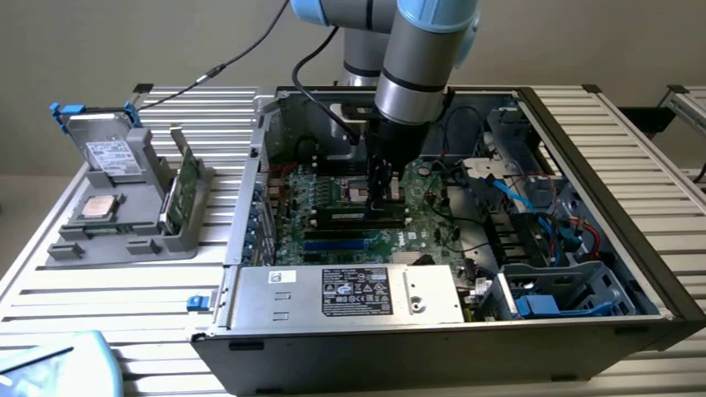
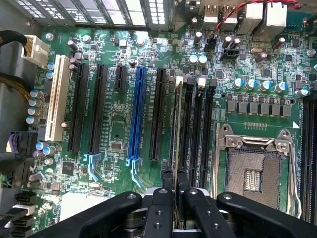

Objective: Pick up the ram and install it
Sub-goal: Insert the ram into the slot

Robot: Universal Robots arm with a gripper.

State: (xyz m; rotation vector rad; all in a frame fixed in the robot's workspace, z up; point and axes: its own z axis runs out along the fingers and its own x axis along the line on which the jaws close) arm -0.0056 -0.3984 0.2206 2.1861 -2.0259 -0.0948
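Where the arm (image 1: 414,74) reaches down into the open computer case (image 1: 596,273) on the slatted bench (image 1: 111,298), the exterior view shows its dark lower end close over the green motherboard (image 1: 331,203). On the exterior view's left, a grey holder (image 1: 111,240) carries a silver drive box (image 1: 111,153) and a square chip (image 1: 97,207).

From the wrist view, the tool (image 2: 174,176) is clamped on the ram (image 2: 177,124), which is seen edge-on with one finger against each face. The ram stands upright along a memory slot, between a black expansion slot (image 2: 157,114) and the other memory slots (image 2: 195,124), near the open processor socket (image 2: 255,173). Whether it is fully seated I cannot tell.
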